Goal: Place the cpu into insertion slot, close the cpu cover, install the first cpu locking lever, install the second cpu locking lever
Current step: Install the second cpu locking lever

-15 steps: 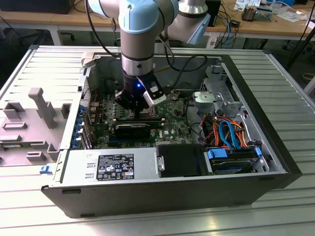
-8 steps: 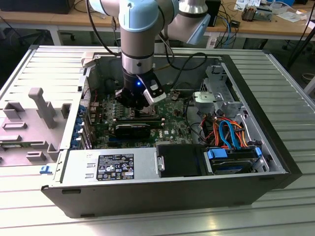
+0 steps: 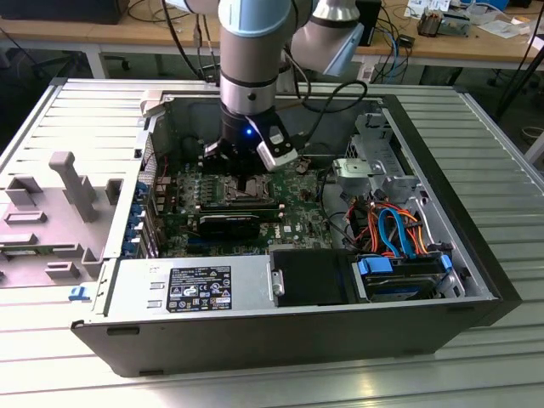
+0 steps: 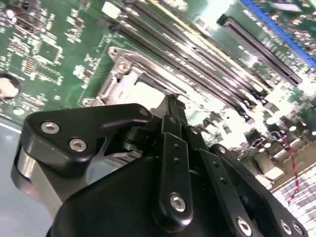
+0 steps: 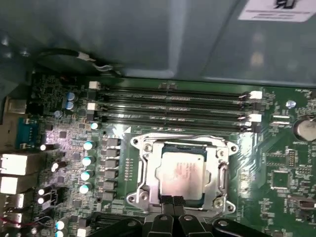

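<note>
CPU, small flat square chip with dull silver-grey metal top [image 5: 181,177]: seated in the insertion slot [image 5: 219,183], the square socket with silver rim on the green motherboard [image 5: 286,168], just beside the four long black memory slots [image 5: 173,106]. The board lies in the open grey computer case [image 3: 476,255], toward the case's far wall in the exterior view.

CPU cover, thin silver hinged frame with square window [image 5: 148,170]: appears to lie down around the chip, with the chip's top showing through the window. Whether either locking lever is hooked I cannot tell.

Gripper [image 5: 172,201]: black linkage fingers, jaws drawn close together with the tips meeting at the chip's near edge, in the first wrist view. Nothing visible between them. Contact with the chip or cover cannot be confirmed. In the exterior view the gripper [image 3: 242,174] hangs straight down over the socket area.

Handling judgement:
- Chip: light, rigid, smooth-topped, so likely slippery under hard fingertips. Hold by opposite edges only; underside contacts and socket pins look fragile.
- Cover: thin springy sheet metal; best pushed on its free edge, away from the hinge.
- Levers: presumably stiff wire needing firm sideways pressure; slipping off onto nearby board components is the main risk.
</note>
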